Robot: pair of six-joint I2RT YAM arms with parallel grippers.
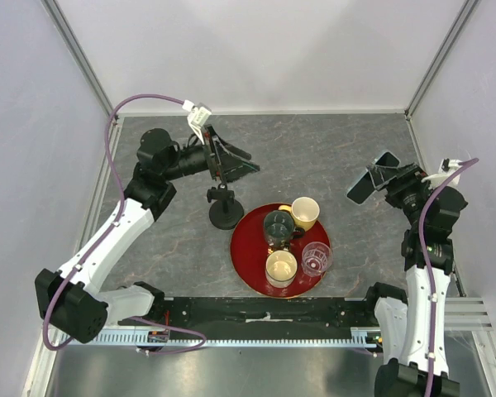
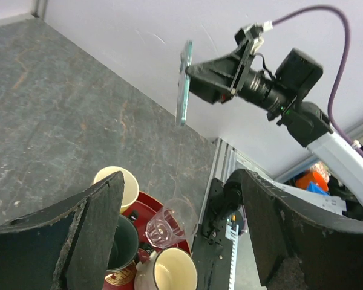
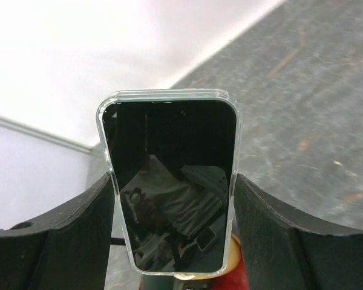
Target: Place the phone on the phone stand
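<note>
Right fingers (image 3: pixel 60 241) are clamping the phone (image 3: pixel 169 187) between them, arm raised; left fingers (image 2: pixel 91 235) are hanging apart, arm outstretched, beside the phone stand (image 1: pixel 223 207).

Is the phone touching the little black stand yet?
Apart. The top view shows the phone held in the right gripper at the table's right side, far from the phone stand, which stands left of the red tray.
</note>
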